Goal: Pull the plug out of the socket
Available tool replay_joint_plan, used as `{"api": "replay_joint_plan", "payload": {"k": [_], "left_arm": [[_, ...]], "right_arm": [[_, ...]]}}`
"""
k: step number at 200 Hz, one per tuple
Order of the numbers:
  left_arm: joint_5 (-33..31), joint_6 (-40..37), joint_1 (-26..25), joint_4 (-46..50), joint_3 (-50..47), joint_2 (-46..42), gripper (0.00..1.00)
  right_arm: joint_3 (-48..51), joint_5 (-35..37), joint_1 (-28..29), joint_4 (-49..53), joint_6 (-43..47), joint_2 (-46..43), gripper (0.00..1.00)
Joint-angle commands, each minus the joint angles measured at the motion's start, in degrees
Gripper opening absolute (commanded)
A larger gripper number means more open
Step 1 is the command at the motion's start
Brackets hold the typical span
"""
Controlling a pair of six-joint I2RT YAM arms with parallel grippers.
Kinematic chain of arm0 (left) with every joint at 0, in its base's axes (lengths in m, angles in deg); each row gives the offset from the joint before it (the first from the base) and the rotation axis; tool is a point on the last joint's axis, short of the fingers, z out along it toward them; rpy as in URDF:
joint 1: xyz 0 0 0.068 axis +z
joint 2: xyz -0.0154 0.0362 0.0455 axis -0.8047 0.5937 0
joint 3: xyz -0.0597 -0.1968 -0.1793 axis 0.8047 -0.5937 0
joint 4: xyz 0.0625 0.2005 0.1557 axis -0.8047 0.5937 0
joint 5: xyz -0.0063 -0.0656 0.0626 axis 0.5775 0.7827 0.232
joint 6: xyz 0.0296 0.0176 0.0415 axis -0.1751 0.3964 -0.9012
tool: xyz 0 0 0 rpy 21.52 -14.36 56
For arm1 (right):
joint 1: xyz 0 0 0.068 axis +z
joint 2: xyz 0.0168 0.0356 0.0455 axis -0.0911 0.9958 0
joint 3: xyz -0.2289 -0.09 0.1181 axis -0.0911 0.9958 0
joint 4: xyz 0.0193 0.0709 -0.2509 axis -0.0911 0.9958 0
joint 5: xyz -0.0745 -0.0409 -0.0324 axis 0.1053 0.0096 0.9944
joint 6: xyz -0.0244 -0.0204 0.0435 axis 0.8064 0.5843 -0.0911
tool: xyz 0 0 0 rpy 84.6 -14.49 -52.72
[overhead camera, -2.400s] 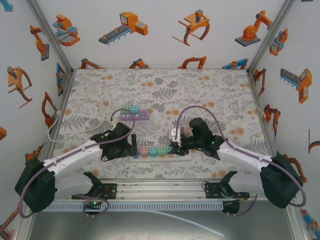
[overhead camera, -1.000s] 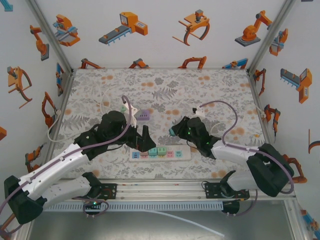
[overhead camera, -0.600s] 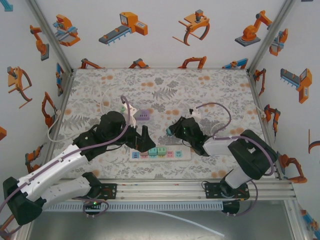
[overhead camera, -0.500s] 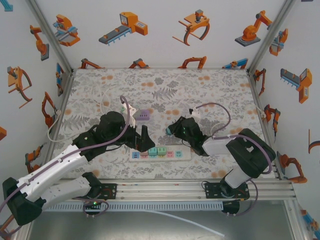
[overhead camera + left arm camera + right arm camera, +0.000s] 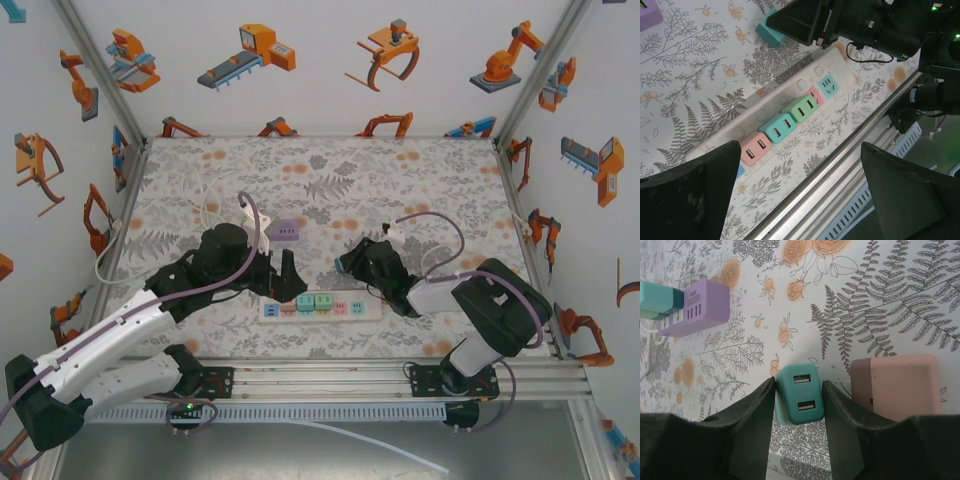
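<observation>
White arms [image 5: 120,330], black fingers [image 5: 750,430], purple cables [image 5: 430,213]

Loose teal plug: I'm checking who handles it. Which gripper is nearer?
Right. The right gripper has a finger on either side of the loose teal plug on the tablecloth; the left gripper hovers open above the power strip, apart from it.

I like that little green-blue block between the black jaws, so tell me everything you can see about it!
The teal plug is a small, smooth block with rounded corners that looks like plastic. Its face shows two USB slots, one above the other. It is out of the white power strip, over the flowery tablecloth. The right gripper has its black jaws close against two opposite sides; whether they squeeze it cannot be told. A pink block sits just past one jaw.
</observation>
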Motion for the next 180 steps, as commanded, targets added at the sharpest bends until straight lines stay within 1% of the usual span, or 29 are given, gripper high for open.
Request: {"api": "replay_joint_plan", "payload": {"k": [1, 19, 47, 85, 113, 129, 141, 157, 180], "left_arm": [[-1.4, -0.7, -0.3, 0.8, -0.1, -0.1, 0.97], [-2.1, -0.5, -0.3, 0.9, -0.3, -0.1, 0.97], [-2.6, -0.4, -0.4, 0.9, -0.5, -0.2, 0.97], [-3.6, -0.2, -0.4, 0.9, -0.7, -0.6, 0.97], [-6.8, 0.5, -0.3, 1.6, -1.1, -1.5, 0.97], [-8.8, 1.0, -0.3, 2.1, -1.5, -2.4, 0.97], [-10.6, 1.4, -0.3, 2.1, -1.9, -3.4, 0.97], [-13.2, 2.2, -0.3, 2.3, -2.6, -4.8, 0.97], [-16.3, 3.4, -0.3, 3.1, -3.8, -7.0, 0.97]], "right_arm": [[1.4, 2.2, 0.1, 2.7, 0.4, -2.2, 0.43], [1.7, 2.5, 0.1, 3.7, 1.0, -3.8, 0.44], [1.7, 2.7, 0.2, 6.3, 2.4, -6.6, 0.50], [1.6, 3.4, 0.2, 10.5, 4.6, -11.8, 0.51], [0.9, 3.7, 0.2, 14.5, 8.7, -17.5, 0.51], [0.6, 3.3, 0.2, 15.1, 13.7, -21.1, 0.51], [0.9, 1.6, 0.2, 13.6, 19.9, -23.4, 0.51], [0.8, -2.2, 0.2, 12.4, 29.5, -26.0, 0.51], [0.2, -9.6, 0.2, 11.9, 41.3, -28.6, 0.51]]}}
